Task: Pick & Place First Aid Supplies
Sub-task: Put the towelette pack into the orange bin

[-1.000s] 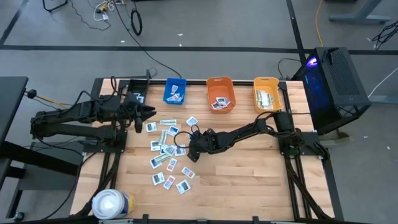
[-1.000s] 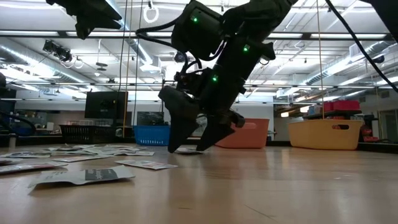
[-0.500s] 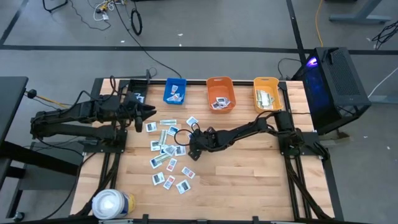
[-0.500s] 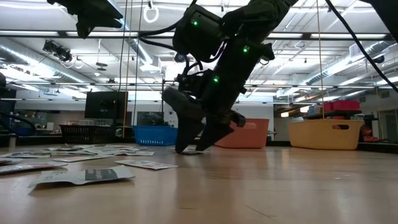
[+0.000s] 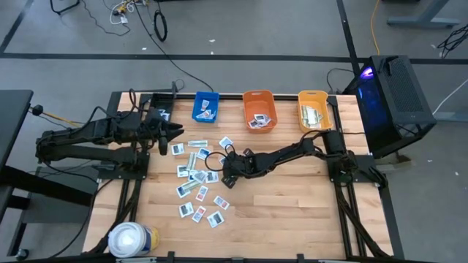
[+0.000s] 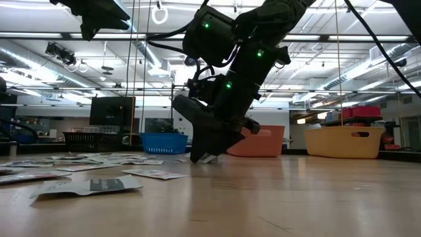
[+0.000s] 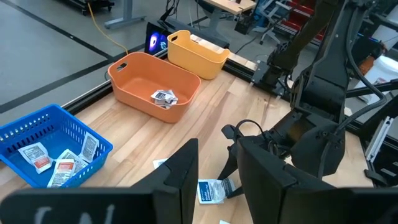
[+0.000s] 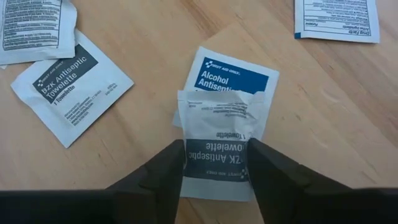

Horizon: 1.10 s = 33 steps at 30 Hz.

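Closed in since a second ago: right gripper (image 8: 214,163) fingers, then wide apart, now closing at the sides of a white towelette packet (image 8: 219,144), not yet gripping it. Printed upside down on it, "Antiseptic Towelette". Underneath, touching, a second packet (image 8: 234,76) headed "Alcohol Antiseptic" in a blue band. Beside, a "BZK Antiseptic Towelette" packet (image 8: 71,84) flat on the table (image 8: 155,50); two more cut off by the frame, print too small to read. Bare wood on the side away from the pile. Seen from above, same gripper (image 5: 227,172) low at mid-table, at the edge of the scattered packets (image 5: 196,191). Left gripper (image 5: 175,131) held above the table's left side, unchanged, fingers slightly apart on nothing. Blue bin (image 5: 206,107), orange bin (image 5: 259,109), yellow bin (image 5: 314,109) along the far edge, contents indistinct.
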Motion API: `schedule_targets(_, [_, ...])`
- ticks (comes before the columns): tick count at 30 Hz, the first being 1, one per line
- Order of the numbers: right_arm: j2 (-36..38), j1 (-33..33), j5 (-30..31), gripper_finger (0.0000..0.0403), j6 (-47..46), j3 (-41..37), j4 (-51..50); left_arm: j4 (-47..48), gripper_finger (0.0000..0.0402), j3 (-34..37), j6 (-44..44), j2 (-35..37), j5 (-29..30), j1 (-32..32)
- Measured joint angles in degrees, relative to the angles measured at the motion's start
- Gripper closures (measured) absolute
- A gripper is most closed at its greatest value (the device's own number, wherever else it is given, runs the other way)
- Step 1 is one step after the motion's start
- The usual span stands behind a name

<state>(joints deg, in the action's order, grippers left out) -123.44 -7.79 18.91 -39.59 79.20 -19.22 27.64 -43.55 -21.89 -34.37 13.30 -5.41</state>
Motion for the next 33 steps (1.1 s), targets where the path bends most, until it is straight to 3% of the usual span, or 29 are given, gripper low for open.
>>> schedule_targets(33, [5.99,0.24,-0.38,0.0311,1.45,-0.2,-3.37,-4.37,0.0287,0.0,-0.21,0.02,-0.02,0.02])
